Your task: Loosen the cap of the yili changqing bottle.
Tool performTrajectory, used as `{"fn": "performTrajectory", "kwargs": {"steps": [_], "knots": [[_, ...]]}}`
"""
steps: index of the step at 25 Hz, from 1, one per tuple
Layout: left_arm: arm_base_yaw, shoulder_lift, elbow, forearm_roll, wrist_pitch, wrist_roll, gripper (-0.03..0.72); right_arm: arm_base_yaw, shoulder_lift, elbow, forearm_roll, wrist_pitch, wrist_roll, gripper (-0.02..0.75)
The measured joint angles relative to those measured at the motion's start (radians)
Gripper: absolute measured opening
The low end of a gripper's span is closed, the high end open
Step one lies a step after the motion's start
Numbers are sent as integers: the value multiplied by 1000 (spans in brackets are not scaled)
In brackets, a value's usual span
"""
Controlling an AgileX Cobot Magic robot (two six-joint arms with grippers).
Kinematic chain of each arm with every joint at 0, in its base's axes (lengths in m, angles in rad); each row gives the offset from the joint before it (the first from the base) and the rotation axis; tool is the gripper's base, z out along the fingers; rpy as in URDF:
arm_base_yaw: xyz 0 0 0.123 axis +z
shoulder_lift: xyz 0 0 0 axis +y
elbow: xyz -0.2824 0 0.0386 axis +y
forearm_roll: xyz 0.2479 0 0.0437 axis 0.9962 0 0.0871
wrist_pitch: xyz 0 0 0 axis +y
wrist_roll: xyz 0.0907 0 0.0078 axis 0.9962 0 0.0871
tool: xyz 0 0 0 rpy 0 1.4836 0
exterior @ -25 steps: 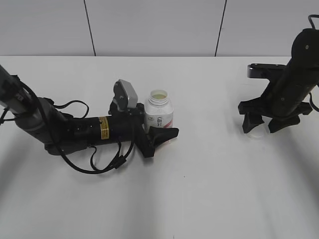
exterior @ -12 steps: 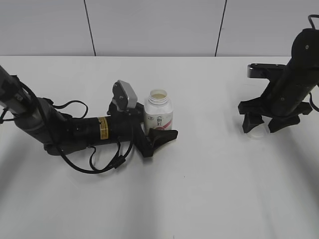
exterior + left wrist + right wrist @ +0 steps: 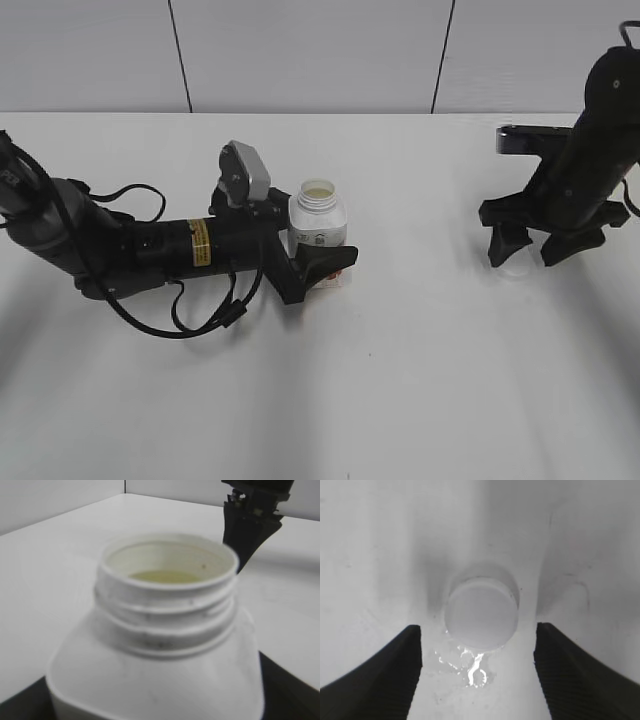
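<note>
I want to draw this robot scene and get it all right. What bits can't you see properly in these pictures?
- Bottle front picture: exterior view, partly hidden by the left gripper and too small to read.
- Bottle's lower body: left wrist view, cut off by the bottom edge and blurred.
- Cap ribs: right wrist view, blurred and washed out.
- Cap in the exterior view: almost hidden beneath the right gripper.

No text could be read: the yili changqing bottle (image 3: 318, 222) bore a small dark logo, and the left arm (image 3: 150, 250) a yellow label, both too small to make out.
</note>
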Motion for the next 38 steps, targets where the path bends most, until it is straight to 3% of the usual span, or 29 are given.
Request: {"fn": "performTrajectory", "kwargs": {"steps": [7, 17, 29, 33, 38], "knots": [[1, -35, 1, -3, 2, -7, 545, 1, -5, -126, 7, 155, 0, 552], [1, -121, 1, 37, 3, -100, 545, 1, -10, -240, 59, 250, 11, 552], [2, -395, 2, 63, 52, -231, 545, 1, -10, -430, 61, 424, 12, 552], [2, -532, 2, 64, 267, -233, 545, 1, -10, -507, 61, 479, 12, 552], [2, -678, 2, 79, 774, -233, 545, 1, -10, -566, 61, 488, 12, 552]]}}
